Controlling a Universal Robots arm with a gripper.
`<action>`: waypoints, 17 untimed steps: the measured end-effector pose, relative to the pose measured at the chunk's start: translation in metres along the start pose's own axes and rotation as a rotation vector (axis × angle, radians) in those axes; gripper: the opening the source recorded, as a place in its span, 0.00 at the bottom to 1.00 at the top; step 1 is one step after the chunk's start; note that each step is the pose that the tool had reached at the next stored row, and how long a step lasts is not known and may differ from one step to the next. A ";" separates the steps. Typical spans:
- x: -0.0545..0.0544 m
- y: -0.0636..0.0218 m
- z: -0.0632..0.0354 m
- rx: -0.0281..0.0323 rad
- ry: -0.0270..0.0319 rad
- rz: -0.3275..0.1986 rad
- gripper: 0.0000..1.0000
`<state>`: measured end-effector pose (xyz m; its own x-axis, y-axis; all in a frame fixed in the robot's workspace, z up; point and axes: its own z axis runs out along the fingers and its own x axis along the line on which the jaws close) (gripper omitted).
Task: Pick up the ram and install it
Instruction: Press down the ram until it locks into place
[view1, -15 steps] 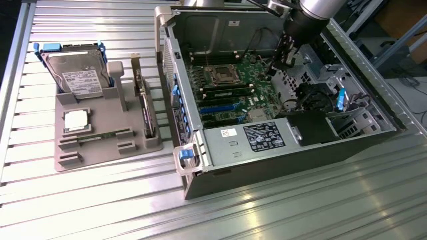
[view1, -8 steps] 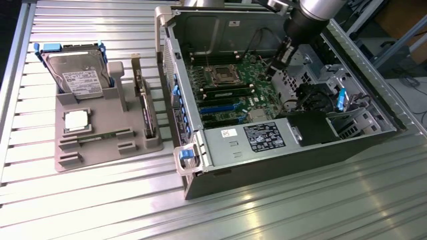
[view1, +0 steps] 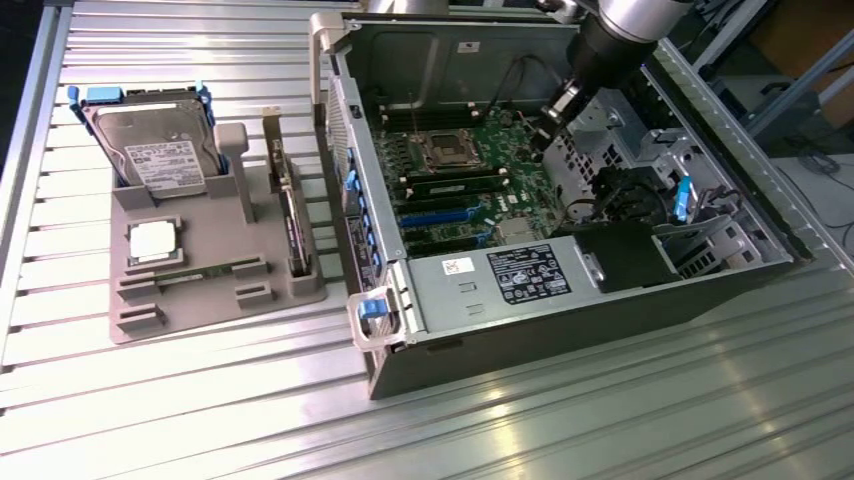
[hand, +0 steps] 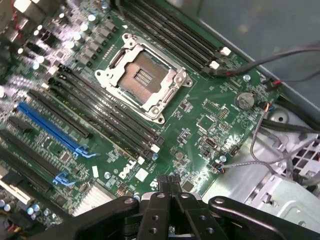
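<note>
1. The gripper (view1: 561, 105) is seen hanging inside the open PC case (view1: 747, 262), over the far part of the motherboard (view1: 467, 165). In the wrist view the gripper (hand: 169, 184) sits just above the board edge, near the empty CPU socket (hand: 142, 75).
2. The jaws look pinched together, and nothing can be made out between them, so no stick is being carried, as far as can be judged.
3. The ram (view1: 200, 272) is spotted standing on its long edge in the gray parts tray (view1: 200, 325) at the exterior view's left, just beyond the silver CPU (view1: 154, 242) on the near side and well apart from the gripper. So the pick-up hasn't been done yet.
4. For a decent grab, the stick should probably be taken by its long edges near the middle, with the chips left untouched and the stick kept level.
5. At least one of the black memory slots (hand: 107, 120) beside the socket looks filled in the exterior view, though that can't be called for sure.
</note>
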<state>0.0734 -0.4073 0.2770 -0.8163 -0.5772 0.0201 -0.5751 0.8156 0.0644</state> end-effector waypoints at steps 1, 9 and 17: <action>0.000 0.0000 0.0002 -0.0005 -0.0021 0.035 0.10; 0.000 -0.0001 0.0011 -0.0041 -0.0174 0.288 0.10; 0.000 -0.0001 0.0017 -0.0064 -0.0307 0.515 0.10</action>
<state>0.0734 -0.4073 0.2754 -0.9949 -0.0989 0.0215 -0.0974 0.9934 0.0599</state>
